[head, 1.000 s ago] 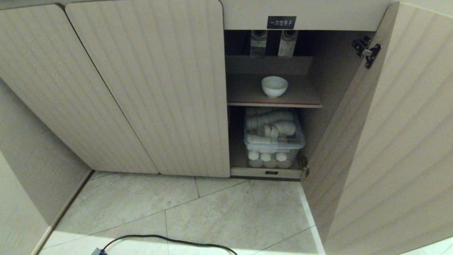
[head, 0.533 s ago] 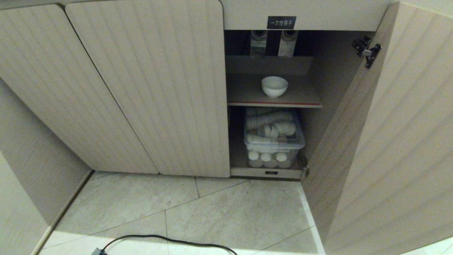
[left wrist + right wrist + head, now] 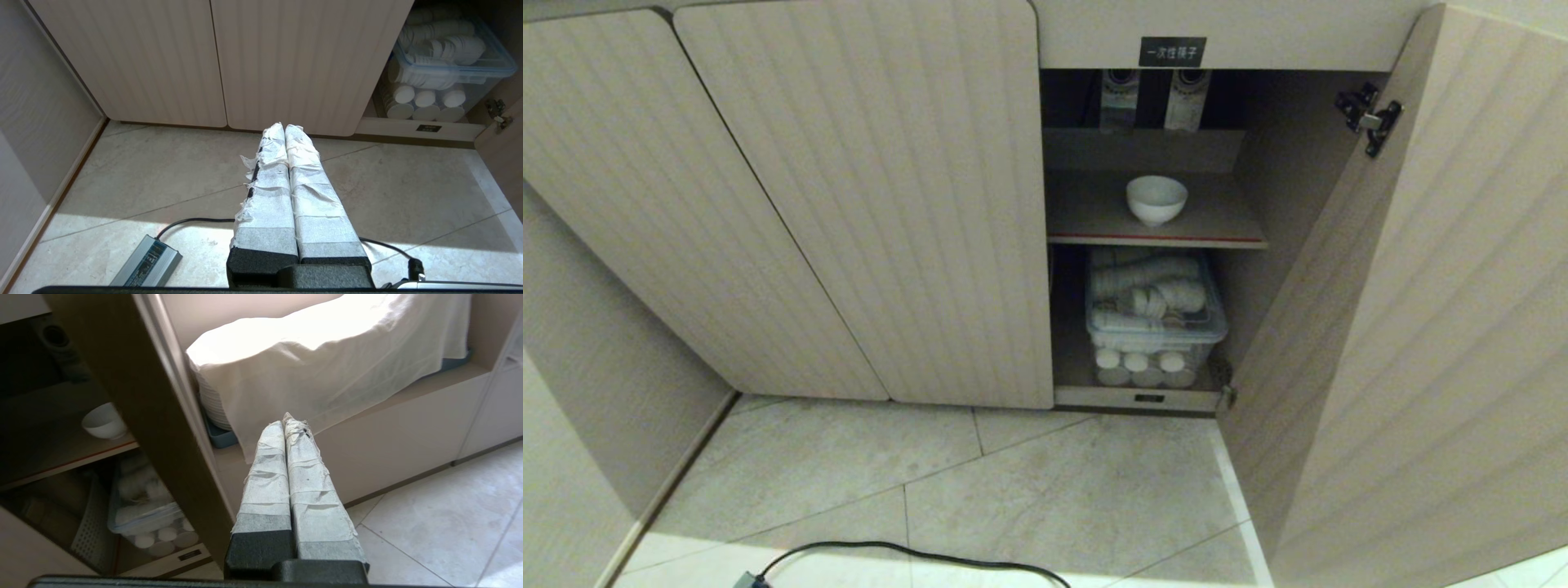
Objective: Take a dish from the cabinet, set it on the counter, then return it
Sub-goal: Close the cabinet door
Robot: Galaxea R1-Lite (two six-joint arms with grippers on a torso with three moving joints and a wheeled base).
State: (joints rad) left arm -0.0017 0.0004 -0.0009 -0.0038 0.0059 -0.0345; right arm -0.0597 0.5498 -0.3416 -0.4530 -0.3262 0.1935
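You see a tiled floor [image 3: 1029,490] and the open cabinet [image 3: 1421,327]. The dish [image 3: 1156,199] sits on its shelf [image 3: 1094,216]. Both claws, left gripper [image 3: 284,127] and right gripper [image 3: 284,419], are pressed together, holding nothing.

A small black label [image 3: 1172,52] on the cabinet [image 3: 1258,33] reads "一次性筷子".

One dish [image 3: 1156,198], two closed doors [image 3: 882,204].

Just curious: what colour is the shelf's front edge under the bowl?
Red, clearest in the head view: shelf edge.
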